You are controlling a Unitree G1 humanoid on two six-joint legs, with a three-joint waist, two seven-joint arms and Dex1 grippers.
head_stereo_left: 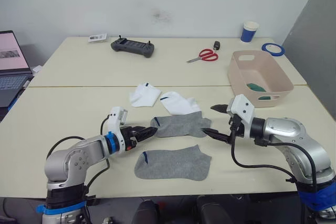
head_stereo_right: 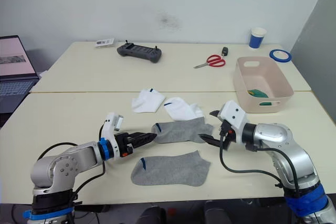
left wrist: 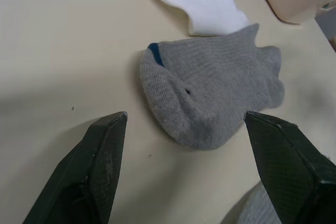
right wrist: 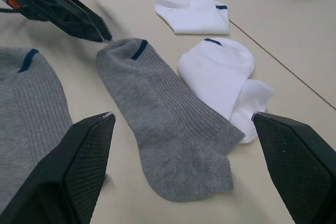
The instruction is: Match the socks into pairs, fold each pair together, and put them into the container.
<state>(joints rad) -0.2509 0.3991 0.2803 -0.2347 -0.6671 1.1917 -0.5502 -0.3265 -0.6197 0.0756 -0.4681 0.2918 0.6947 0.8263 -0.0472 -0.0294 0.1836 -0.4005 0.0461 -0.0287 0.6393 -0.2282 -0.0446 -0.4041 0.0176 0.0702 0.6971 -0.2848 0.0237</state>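
We see the open left gripper (head_stereo_left: 148, 131) and open right gripper (head_stereo_left: 217, 122) flanking the upper soft grey ankle sock (head_stereo_left: 179, 125); its cuff end touches 1 white sock (head_stereo_left: 179, 102), which we think may get dragged along.

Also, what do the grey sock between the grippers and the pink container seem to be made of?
The grey sock looks like soft knitted fabric, probably cotton blend: fine ribs run along it and it lies limp on the table. The container looks like moulded plastic with a smooth, slightly matte finish: thin rigid walls, rounded corners, cut-out handle slots.
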